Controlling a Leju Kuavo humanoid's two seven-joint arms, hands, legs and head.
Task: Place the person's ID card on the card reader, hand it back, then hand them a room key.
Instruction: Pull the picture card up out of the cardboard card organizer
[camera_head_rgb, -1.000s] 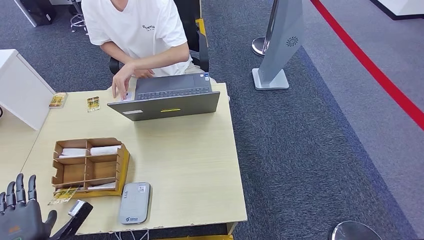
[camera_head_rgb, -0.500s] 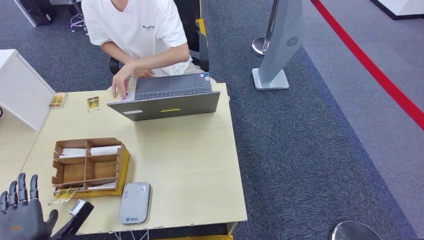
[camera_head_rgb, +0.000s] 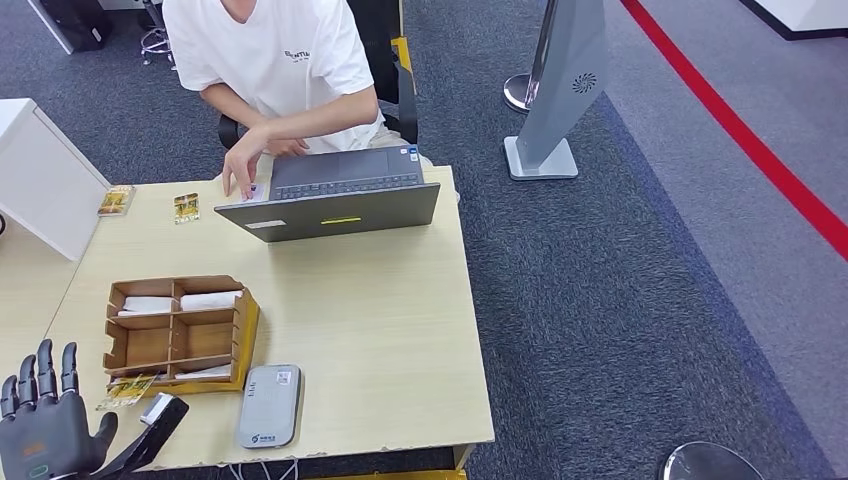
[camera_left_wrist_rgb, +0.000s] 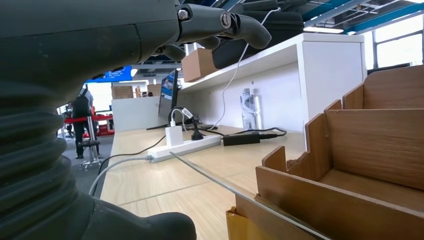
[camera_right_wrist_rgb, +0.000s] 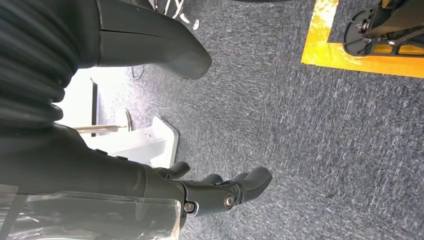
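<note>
My left hand (camera_head_rgb: 45, 425) hovers off the table's near left corner, fingers spread and holding nothing; in the left wrist view the left hand (camera_left_wrist_rgb: 75, 65) fills the near side, facing the wooden card organizer (camera_left_wrist_rgb: 350, 165). The grey card reader (camera_head_rgb: 269, 405) lies at the front edge, right of the organizer (camera_head_rgb: 178, 335), whose slots hold white cards (camera_head_rgb: 210, 299). The person's hand (camera_head_rgb: 240, 168) rests on a small card (camera_head_rgb: 256, 190) beside the laptop (camera_head_rgb: 335, 200). My right hand (camera_right_wrist_rgb: 115, 170) hangs over grey carpet with its fingers (camera_right_wrist_rgb: 225, 192) loosely extended and nothing in it.
A yellow-patterned card (camera_head_rgb: 127, 390) lies at the organizer's near corner, and two more cards (camera_head_rgb: 186, 207) (camera_head_rgb: 116, 200) sit at the far left. A white cabinet (camera_head_rgb: 40, 175) borders the table's left. A grey sign stand (camera_head_rgb: 555, 90) stands on the carpet to the right.
My left hand has edged slightly forward toward the table. The person's hand stays beside the laptop.
</note>
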